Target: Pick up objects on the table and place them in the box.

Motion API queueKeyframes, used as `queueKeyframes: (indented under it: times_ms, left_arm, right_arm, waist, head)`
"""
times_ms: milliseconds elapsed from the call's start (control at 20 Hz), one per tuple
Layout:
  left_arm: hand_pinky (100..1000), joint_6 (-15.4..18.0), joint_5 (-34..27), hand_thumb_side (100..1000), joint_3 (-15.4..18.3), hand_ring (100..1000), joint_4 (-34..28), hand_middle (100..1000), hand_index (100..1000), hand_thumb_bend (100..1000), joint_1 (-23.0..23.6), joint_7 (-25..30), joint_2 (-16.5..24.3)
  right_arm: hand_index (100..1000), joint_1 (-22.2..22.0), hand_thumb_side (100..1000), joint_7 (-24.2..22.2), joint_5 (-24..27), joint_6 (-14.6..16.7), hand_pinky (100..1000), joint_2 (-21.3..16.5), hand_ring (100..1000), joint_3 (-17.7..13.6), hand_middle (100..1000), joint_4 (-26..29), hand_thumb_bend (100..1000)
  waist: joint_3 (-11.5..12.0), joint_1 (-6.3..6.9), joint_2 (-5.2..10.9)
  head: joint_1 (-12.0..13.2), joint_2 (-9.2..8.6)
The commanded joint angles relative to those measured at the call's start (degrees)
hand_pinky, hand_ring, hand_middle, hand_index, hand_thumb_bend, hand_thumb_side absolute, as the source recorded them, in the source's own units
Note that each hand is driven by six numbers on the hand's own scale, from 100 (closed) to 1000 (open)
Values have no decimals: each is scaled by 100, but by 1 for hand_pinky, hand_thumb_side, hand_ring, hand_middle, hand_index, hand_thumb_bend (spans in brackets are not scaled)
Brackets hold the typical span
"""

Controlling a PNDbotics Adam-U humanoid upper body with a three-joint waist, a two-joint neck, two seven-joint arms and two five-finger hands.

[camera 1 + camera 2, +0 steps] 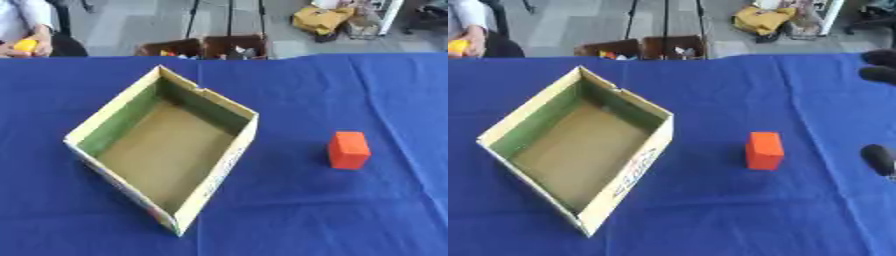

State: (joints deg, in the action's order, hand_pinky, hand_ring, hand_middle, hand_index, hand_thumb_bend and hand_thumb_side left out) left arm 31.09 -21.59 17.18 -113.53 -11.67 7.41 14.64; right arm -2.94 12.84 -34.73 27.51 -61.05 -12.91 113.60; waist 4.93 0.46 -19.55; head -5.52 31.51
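Note:
An open cardboard box (219, 167) with green inner walls and a bare brown floor stands turned at an angle on the left half of the blue table; nothing lies inside it. An orange block (349, 149) stands upright on the cloth to the right of the box, well apart from it. Only in the right eye view do dark fingers of my right hand (878, 74) show, at the right edge. They are spread, hold nothing, and sit to the right of the block without touching it. My left hand shows in neither view.
The blue cloth (289, 220) covers the whole table. Beyond the far edge, brown crates (206, 47) with small items sit on the floor, and a yellow bag (319, 19) lies further back.

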Motion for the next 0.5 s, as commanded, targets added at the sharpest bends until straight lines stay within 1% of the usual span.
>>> queueKeyframes:
  times_ms: [50, 100, 200, 300, 400, 450, 500]
  left_arm:
    - [554, -12, 17, 1000, 7, 722, -107, 829, 922, 100, -26, 35, 142]
    - [554, -13, 17, 1000, 6, 722, -107, 828, 921, 100, -23, 41, 138]
    - [554, -19, 19, 1000, 2, 723, -107, 828, 921, 100, -23, 52, 130]
    - [554, -24, 19, 1000, -4, 723, -107, 828, 919, 100, -27, 66, 122]
    - [554, -26, 17, 1000, -6, 723, -107, 828, 919, 100, -30, 73, 117]
    - [554, -26, 16, 1000, -6, 723, -107, 828, 919, 100, -31, 76, 116]
    - [554, -26, 13, 1000, -8, 723, -107, 828, 919, 100, -34, 78, 115]
  right_arm:
    - [904, 71, 992, -606, -164, -72, 765, -376, 846, 66, 879, 99, 442]
    - [906, 76, 977, -788, -194, -88, 768, -419, 849, 106, 880, 99, 448]
    - [882, 93, 931, -1090, -206, -91, 767, -472, 842, 188, 852, 99, 480]
    - [876, 130, 893, -1310, -152, -103, 765, -497, 833, 259, 826, 99, 509]
    - [880, 137, 861, -1504, -97, -128, 771, -520, 836, 335, 824, 99, 531]
    - [880, 135, 861, -1604, -74, -142, 771, -531, 836, 370, 824, 99, 531]
    - [891, 120, 829, -1726, -57, -161, 780, -544, 841, 414, 830, 99, 540]
  waist:
    - [2, -91, 196]
    - [4, -90, 193]
    - [9, -88, 189]
    - [16, -85, 182]
    - [22, -82, 177]
    - [24, -81, 176]
    - [27, -81, 174]
  head:
    - [-2, 8]
    - [-5, 1]
    - [-20, -7]
    - [-31, -23]
    - [-38, -42]
    - [-42, -48]
    - [-50, -58]
